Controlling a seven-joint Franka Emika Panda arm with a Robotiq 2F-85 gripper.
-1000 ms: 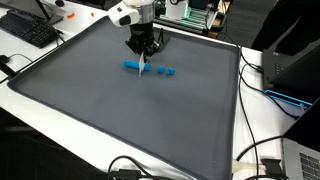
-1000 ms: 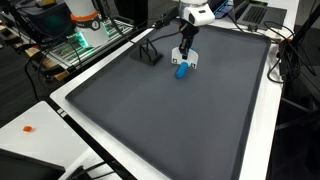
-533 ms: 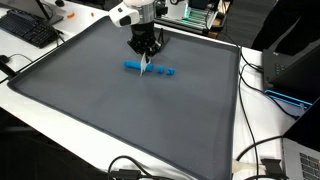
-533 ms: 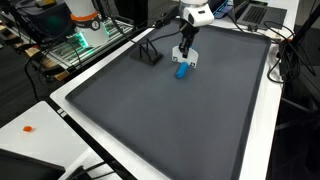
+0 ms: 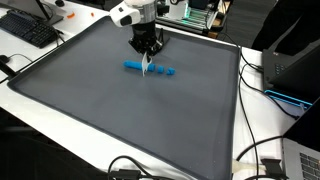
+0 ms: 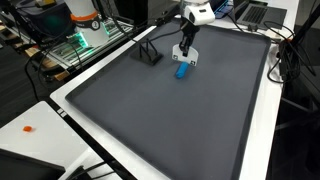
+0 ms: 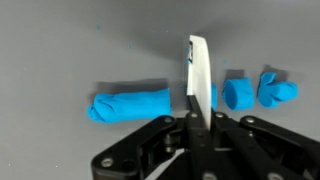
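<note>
Blue, clay-like dough roll point(image 7: 130, 104) lies left of centre in the wrist view, on the grey mat point(image 7: 60, 40), with three cut pieces point(image 7: 240, 93) to its right. The gripper point(image 7: 190, 122) is clamped on a thin white blade point(image 7: 198, 65) that stands edge-down between the roll and the pieces. The dough looks soft, light and easily squashed, so I judge it best taken gently across its middle. The blade seems stiff and flat, and is gripped at the end nearest the fingers.
</note>
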